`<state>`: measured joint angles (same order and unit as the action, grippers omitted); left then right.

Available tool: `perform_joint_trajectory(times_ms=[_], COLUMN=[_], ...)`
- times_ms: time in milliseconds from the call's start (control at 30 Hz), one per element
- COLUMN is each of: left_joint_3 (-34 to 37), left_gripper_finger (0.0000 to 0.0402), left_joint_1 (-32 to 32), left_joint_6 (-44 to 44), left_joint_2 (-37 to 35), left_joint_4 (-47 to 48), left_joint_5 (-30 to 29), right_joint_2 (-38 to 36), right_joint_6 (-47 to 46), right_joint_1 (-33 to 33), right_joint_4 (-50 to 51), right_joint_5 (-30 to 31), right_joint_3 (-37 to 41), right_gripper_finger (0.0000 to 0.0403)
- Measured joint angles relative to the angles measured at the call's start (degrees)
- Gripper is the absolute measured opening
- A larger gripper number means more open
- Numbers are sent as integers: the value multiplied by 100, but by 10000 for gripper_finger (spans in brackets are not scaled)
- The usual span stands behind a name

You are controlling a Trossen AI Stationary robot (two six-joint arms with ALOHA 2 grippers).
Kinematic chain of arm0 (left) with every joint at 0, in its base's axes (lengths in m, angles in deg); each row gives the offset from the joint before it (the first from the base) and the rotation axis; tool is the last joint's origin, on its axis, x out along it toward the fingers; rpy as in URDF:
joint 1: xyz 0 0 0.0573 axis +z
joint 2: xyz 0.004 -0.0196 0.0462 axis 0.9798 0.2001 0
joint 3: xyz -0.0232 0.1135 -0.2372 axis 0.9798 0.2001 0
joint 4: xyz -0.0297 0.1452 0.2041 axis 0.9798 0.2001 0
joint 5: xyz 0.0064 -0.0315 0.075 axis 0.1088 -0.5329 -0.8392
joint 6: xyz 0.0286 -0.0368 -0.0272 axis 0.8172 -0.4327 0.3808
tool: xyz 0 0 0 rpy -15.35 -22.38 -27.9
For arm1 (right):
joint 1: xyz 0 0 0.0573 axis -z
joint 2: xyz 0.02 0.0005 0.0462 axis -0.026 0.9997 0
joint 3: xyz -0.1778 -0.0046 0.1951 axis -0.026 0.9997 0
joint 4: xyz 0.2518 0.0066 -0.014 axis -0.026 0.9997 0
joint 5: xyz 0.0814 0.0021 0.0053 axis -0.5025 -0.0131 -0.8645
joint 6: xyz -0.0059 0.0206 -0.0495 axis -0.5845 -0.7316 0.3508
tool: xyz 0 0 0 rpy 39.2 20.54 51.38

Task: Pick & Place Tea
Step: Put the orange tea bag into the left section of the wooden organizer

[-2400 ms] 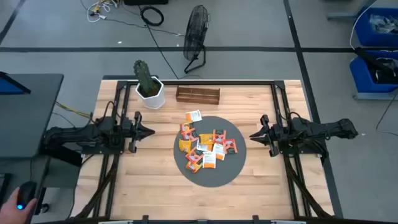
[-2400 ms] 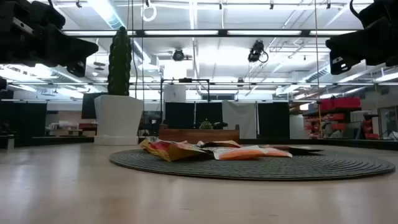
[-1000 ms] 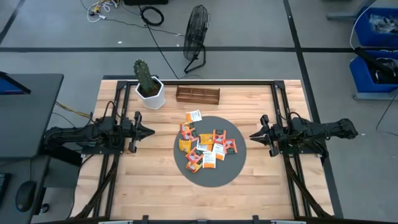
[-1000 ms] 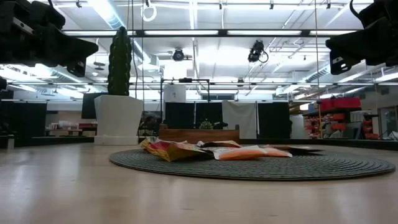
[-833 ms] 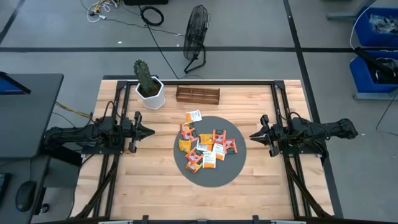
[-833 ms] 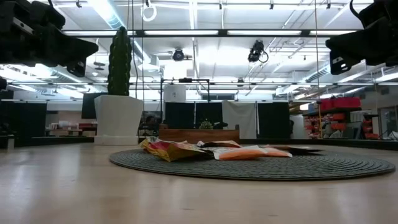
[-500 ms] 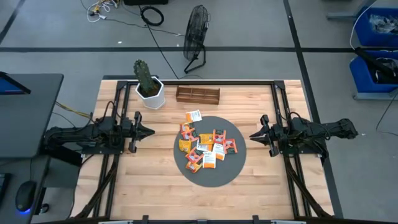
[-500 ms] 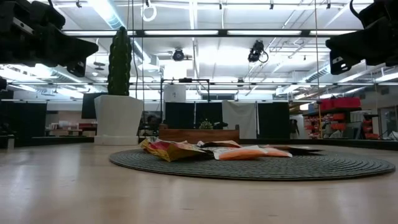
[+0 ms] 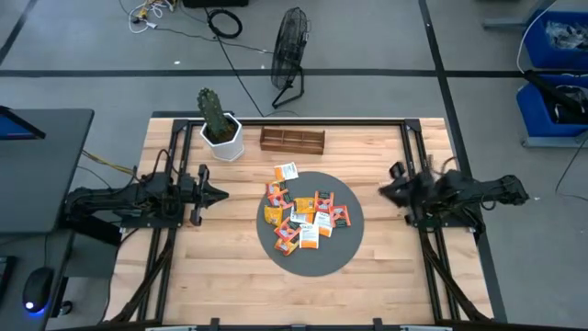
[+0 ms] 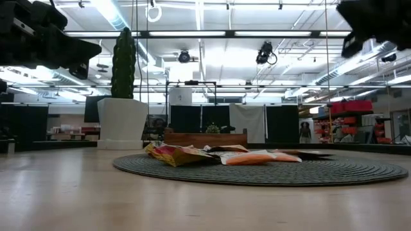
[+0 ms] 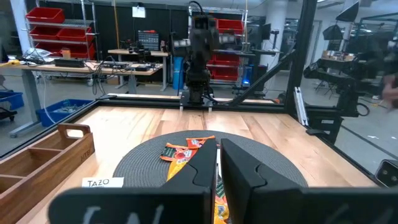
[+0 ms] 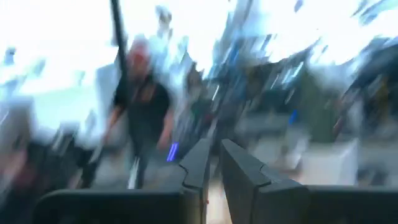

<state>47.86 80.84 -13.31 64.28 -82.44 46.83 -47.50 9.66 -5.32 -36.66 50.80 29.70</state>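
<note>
Tea (image 9: 303, 219) sachets lie flat, heaped on the grey disc (image 9: 344, 248).

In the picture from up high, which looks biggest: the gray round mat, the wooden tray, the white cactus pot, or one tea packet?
From largest to smallest:
1. Gray round mat
2. Wooden tray
3. White cactus pot, though it looks close to the tray in size, so that pair is unsure
4. One tea packet, the smallest
</note>
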Motion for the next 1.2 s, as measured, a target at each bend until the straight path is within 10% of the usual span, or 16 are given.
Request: perform_joint_trajectory(times_ms=[1200], left_joint_3=[-619], left_gripper_finger=[25], left_joint_1=[1], left_joint_6=[-1659], left_joint_2=[15], left_joint_4=[-2440], left_joint_5=[-787], right_joint_2=[4828], right_joint_6=[-1796], right_joint_1=[493], right_joint_4=[2337], right_joint_5=[1440], right_joint_3=[-5588], right_gripper_finger=[46])
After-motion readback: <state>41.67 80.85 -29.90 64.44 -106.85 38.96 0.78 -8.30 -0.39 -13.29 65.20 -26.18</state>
